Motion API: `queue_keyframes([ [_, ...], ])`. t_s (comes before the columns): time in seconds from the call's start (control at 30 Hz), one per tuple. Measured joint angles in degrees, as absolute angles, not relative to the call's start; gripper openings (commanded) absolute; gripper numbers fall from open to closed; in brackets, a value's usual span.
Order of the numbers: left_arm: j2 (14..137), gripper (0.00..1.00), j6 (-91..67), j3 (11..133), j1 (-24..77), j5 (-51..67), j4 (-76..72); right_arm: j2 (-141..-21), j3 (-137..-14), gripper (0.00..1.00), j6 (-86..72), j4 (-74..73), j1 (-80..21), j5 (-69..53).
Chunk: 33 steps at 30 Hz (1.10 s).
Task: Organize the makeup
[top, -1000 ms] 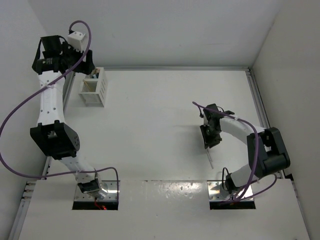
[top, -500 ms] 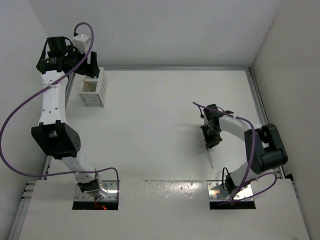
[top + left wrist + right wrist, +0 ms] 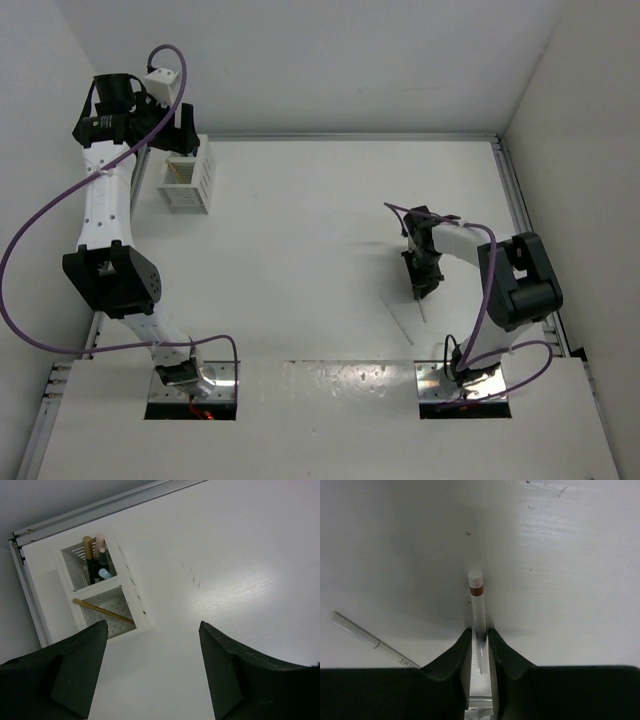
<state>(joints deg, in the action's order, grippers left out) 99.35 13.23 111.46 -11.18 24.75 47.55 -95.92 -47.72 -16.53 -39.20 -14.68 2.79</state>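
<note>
Right claw (image 3: 480,635) jaws are drawn narrow and clamped on a white pencil (image 3: 477,605), which projects forward from between the pads. The right arm is folded back on itself, with the wrist turned down toward the table (image 3: 300,230) on its right half, so that the pencil is carried low and flat along the surface. The left arm is extended fully to the far left corner, with its wrist raised above the white box (image 3: 187,180). Left claw (image 3: 152,627) jaws are spread wide, and nothing is held between them.

From the top external view only a thin pale line is visible below the right claw (image 3: 422,285). From the right wrist view the pencil is seen to be round and smooth, with a brown band just behind its white tip. A second thin white stick (image 3: 365,636) is shown lying flat on the table, to the left of the jaws and apart from them.

Box contents are resolved most clearly in the left wrist view. The box has slatted walls (image 3: 135,605) and two compartments. A tan pencil (image 3: 102,611) is laid diagonally in the nearer one. Short tubes (image 3: 97,560) are stood upright in the farther one, with gold, pink, dark and light blue ends. The table is matte white with faint grain
</note>
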Motion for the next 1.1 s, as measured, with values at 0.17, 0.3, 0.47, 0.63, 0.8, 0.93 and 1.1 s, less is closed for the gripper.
queue_keyframes([
  [0.17, 99.4, 0.79, 13.2, 111.1, -11.2, 25.3, 47.7, -98.6, -50.4, 0.00, -16.4, -41.7, -14.3, 1.8],
  [0.3, 99.4, 0.82, 13.4, 110.1, -10.8, 27.5, 47.5, -99.3, -51.6, 0.00, -15.0, -42.3, -13.4, 1.1],
  [0.47, 99.4, 0.86, 16.1, 106.9, -7.5, 33.4, 48.4, -96.2, -56.1, 0.00, -11.3, -37.2, -13.4, 0.3],
  [0.63, 100.6, 0.86, 19.0, 104.8, 0.4, 43.3, 49.3, -90.2, -64.5, 0.00, -7.8, -25.7, -17.7, -6.5],
  [0.8, 102.4, 0.89, 18.7, 104.8, 5.5, 55.1, 47.5, -90.5, -67.9, 0.00, -9.0, -6.0, -24.8, -16.5],
  [0.93, 103.1, 0.89, 15.6, 104.7, 7.6, 59.6, 44.3, -95.4, -71.2, 0.00, -11.6, 4.9, -28.9, -21.5],
  [1.1, 103.2, 0.89, 11.3, 103.8, 8.7, 60.7, 39.4, -101.0, -75.5, 0.00, -14.5, 11.7, -31.4, -25.4],
])
